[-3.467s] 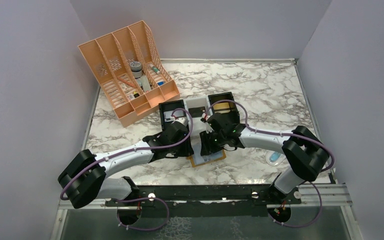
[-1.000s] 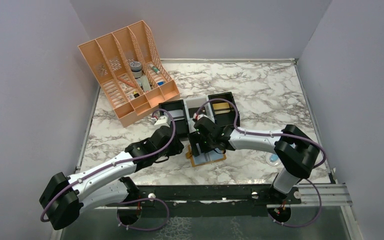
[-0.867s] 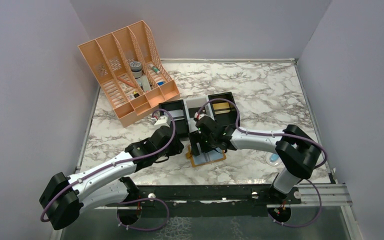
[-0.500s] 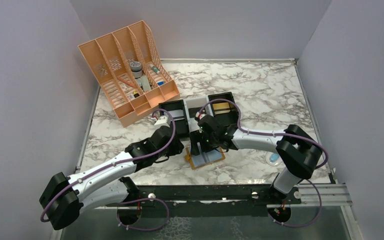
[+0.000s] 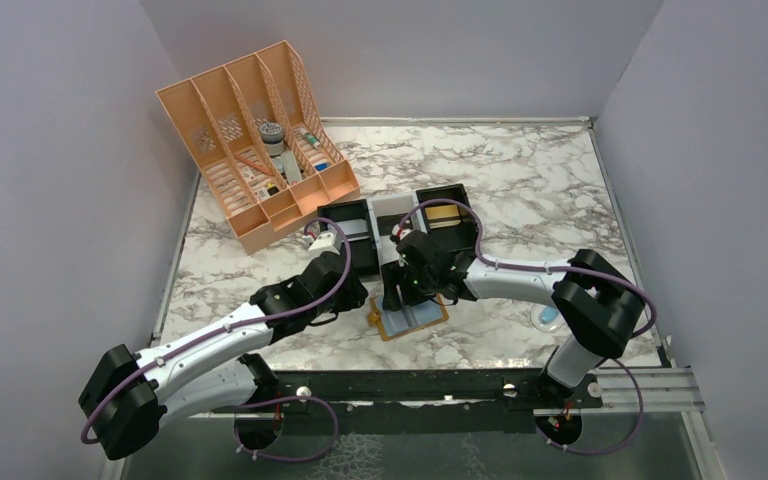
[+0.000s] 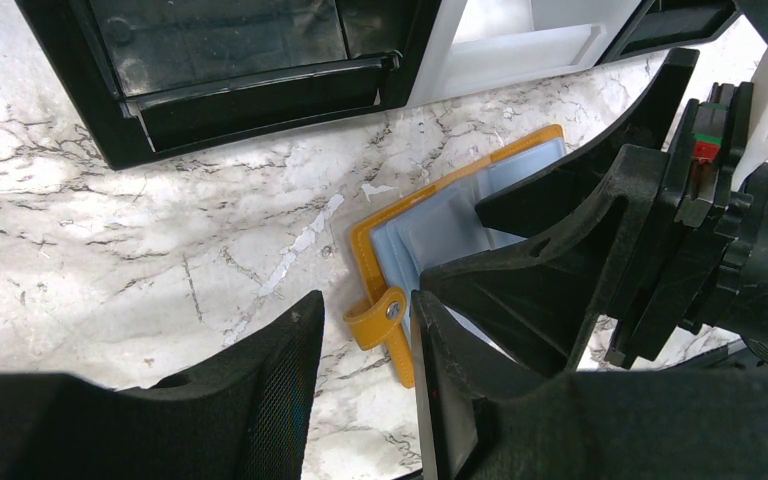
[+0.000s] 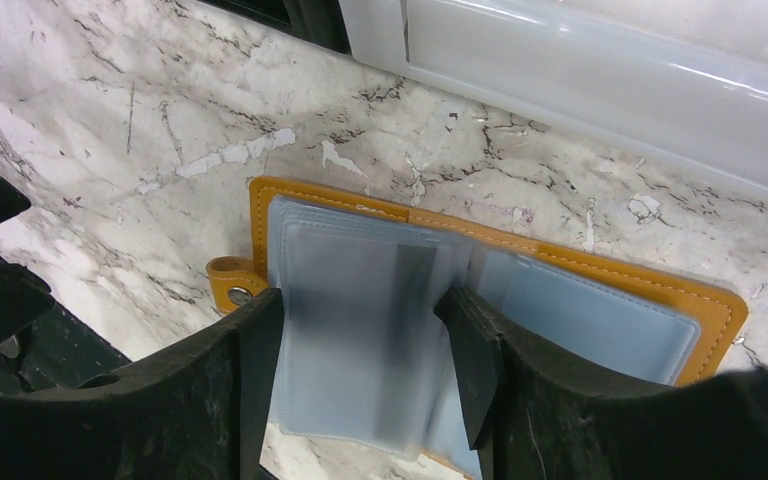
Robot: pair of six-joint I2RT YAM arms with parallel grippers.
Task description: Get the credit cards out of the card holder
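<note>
Lying open on the table (image 5: 520, 180) just in front of the white tray (image 5: 392, 212), the card holder (image 5: 412, 318) looks light and floppy. Its credit cards (image 7: 360, 330) seem thin, slick and springy, so pinch their long edges. The right end effector (image 5: 397, 298) straddles them; whether it grips, I cannot tell. The left end effector (image 6: 362, 310) hangs released, empty.

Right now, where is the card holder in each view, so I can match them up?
Top external: card holder lies open just below picture centre.
Left wrist: card holder right of centre, partly hidden.
Right wrist: card holder centre, spread open.
Shared landmark: the white tray just beyond it, in all three.
</note>
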